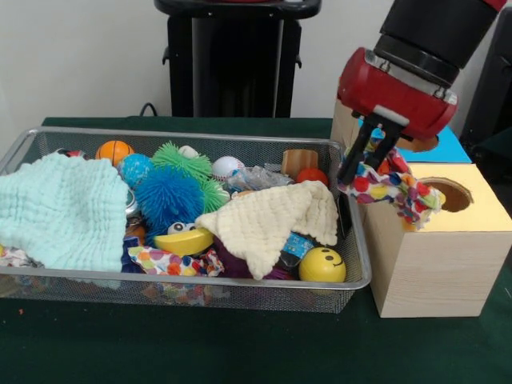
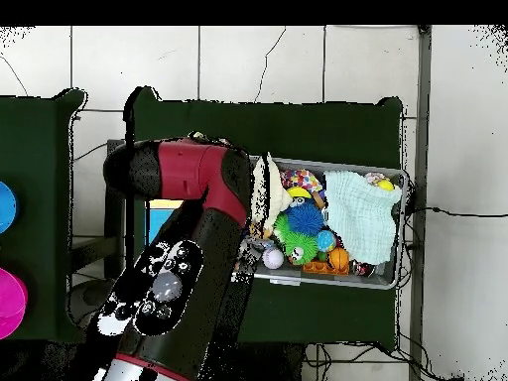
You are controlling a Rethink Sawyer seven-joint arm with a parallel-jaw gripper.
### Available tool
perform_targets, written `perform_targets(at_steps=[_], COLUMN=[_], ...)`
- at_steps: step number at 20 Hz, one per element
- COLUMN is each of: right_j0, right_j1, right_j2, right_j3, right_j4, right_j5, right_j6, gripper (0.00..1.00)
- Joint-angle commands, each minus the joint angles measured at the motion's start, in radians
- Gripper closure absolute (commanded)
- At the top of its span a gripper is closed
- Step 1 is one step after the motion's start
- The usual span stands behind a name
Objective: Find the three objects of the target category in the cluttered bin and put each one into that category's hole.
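Observation:
In the front view my gripper [image 1: 360,171] hangs at the right end of the wire bin [image 1: 160,276], shut on a polka-dot cloth [image 1: 392,186]. That cloth drapes over the top of a wooden box [image 1: 436,256], just left of its round hole [image 1: 449,194]. Inside the bin lie a mint cloth [image 1: 60,208], a cream cloth [image 1: 268,220] and another patterned cloth [image 1: 172,262] at the front. From overhead, the red arm [image 2: 189,258] covers the box and the gripper; the bin's rim [image 2: 402,228] and the mint cloth [image 2: 362,213] show.
Also in the bin are a blue spiky ball [image 1: 166,196], a green spiky ball [image 1: 182,160], an orange ball [image 1: 114,151], a baseball [image 1: 227,166] and a yellow smiley ball [image 1: 322,265]. A blue panel [image 1: 444,148] tops a second box behind.

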Motion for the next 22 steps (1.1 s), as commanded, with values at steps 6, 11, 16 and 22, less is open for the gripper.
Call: perform_targets(at_steps=[6,11,16,22], right_j0=[-0.002,0.002,0.015,0.023], right_j1=[0.03,0.03,0.032,0.053], right_j2=[0.174,0.226,0.243,0.243], right_j3=[0.046,0.095,0.124,0.126], right_j4=[0.109,0.193,0.239,0.263], right_j5=[0.195,0.198,0.17,0.145], right_j6=[0.26,0.306,0.315,0.308], gripper=[1.0,1.0,1.0,1.0])
